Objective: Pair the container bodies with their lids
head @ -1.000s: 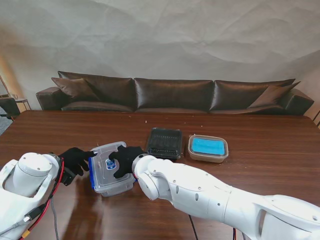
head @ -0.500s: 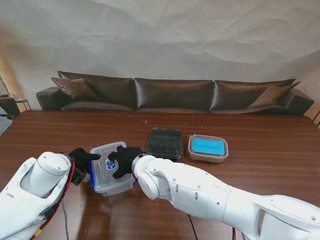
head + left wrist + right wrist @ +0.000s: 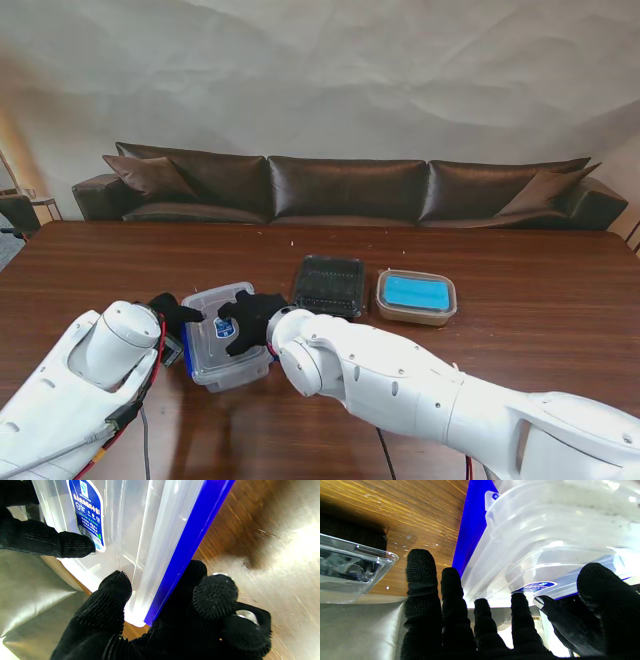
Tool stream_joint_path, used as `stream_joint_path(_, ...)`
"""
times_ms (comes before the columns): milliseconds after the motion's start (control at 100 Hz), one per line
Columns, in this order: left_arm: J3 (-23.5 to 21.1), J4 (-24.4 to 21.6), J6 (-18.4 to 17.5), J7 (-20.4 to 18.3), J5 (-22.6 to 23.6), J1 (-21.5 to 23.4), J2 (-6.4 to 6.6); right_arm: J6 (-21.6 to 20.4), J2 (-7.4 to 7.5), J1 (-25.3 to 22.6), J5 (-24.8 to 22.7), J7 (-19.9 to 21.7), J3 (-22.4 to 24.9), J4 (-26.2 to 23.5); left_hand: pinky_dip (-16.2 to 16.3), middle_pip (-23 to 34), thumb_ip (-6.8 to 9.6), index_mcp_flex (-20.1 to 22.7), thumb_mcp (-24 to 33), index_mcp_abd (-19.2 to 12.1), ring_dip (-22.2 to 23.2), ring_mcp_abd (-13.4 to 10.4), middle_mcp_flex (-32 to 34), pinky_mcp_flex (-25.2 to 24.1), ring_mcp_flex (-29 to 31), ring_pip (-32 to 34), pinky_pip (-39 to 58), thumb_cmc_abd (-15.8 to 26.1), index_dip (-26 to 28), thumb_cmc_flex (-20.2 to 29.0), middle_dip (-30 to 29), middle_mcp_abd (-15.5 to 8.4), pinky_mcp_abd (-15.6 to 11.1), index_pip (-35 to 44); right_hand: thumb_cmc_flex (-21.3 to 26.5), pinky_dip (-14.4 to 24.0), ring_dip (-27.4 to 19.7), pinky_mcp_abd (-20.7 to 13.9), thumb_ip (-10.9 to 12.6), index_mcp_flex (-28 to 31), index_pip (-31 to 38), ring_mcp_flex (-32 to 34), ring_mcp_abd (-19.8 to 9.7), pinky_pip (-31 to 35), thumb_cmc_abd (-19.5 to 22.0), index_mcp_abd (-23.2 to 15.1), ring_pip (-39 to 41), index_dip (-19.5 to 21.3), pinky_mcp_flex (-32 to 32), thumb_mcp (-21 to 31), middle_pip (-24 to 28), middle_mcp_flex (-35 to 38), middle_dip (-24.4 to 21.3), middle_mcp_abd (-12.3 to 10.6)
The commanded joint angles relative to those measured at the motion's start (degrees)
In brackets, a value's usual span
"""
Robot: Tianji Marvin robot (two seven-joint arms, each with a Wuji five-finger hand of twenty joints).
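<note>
Left robot hand [image 3: 172, 311]: you see it clamped on the left end of the clear container [image 3: 228, 336], thumb on the lid side and the other fingers curled under the blue rim, as your left wrist view shows.
Right robot hand [image 3: 250, 318]: it lies flat on the lid, fingers spread and laid on the clear plastic; you cannot tell from these views whether it grips or only presses.
Clear container: a see-through rectangular box with its clear lid [image 3: 110, 527] on top, sitting on the worktop [image 3: 520, 330] near you, left of centre, between your two hands.
Contents of it: you can see through the walls and nothing shows inside.
Look of it: blue strip [image 3: 190, 542] runs along the rim, and a blue printed label [image 3: 87, 512] sits on the lid, with one black fingertip touching the label's edge.
Left arm pose: white forearm rises from your lower left, wrist bent toward the box.
Right arm pose: white forearm crosses from your lower right, reaching leftward over the worktop to the lid.
Black container [image 3: 329, 285]: dark tray with a clear ribbed lid, just to the right of the clear container and farther from you; its contents you cannot make out.
Blue-lidded container [image 3: 416, 296]: rounded rectangular box with a bright blue top, just right of the black one, closed.
Background: brown sofa [image 3: 350, 190] behind the worktop, against a pale wall.
</note>
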Motion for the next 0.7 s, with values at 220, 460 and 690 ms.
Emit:
stream_joint_path(220,3.2,-1.4,4.6,-0.6,-0.7,-2.9,-2.05,-2.0,-0.09,-3.5,1.9,1.2,-0.8,4.3,-7.8,6.6,-0.44,10.2,13.4,-13.5,-3.1,-4.4,8.4,11.4,1.7,12.5,7.9,-4.9,6.1,-1.1,0.8,-9.9,1.5,20.7,0.1,-1.7,0.5,-1.9,-1.3,5.8,4.7,1.5,-0.6,-0.8,-2.3,-4.7,1.0,0.9,-35.8,-0.2,7.8,7.1,2.4,-2.2)
stream_joint_path(460,5.5,-0.5,8.8,-0.5,-0.1,-6.0,-2.02,-3.0,-0.41,-4.2,3.2,0.6,-0.3,5.3,-9.0,11.7,-0.11,12.8,16.5,-14.6,-3.7,-7.6,8.6,12.8,1.8,15.1,10.3,-5.3,6.9,-3.8,0.7,-12.8,-1.5,21.3,1.3,-1.8,0.5,-2.3,-1.6,6.7,5.3,2.1,-0.8,-0.6,-4.5,-5.6,1.2,0.8,-35.3,1.5,7.9,7.7,2.5,-2.7)
stream_joint_path(690,6.6,1.5,10.8,0.3,-0.9,-8.0,-2.47,-4.0,-0.55,-4.8,3.7,0.1,-0.2,5.9,-9.0,14.4,0.14,13.6,17.3,-15.0,-4.0,-10.1,8.6,13.0,1.9,16.6,11.9,-5.4,7.3,-4.8,0.6,-15.0,-4.0,21.6,2.6,-2.1,0.4,-3.1,-2.3,6.9,5.6,2.5,-1.2,-0.7,-7.9,-6.6,1.1,0.5,-35.0,3.1,8.0,8.1,2.6,-3.3)
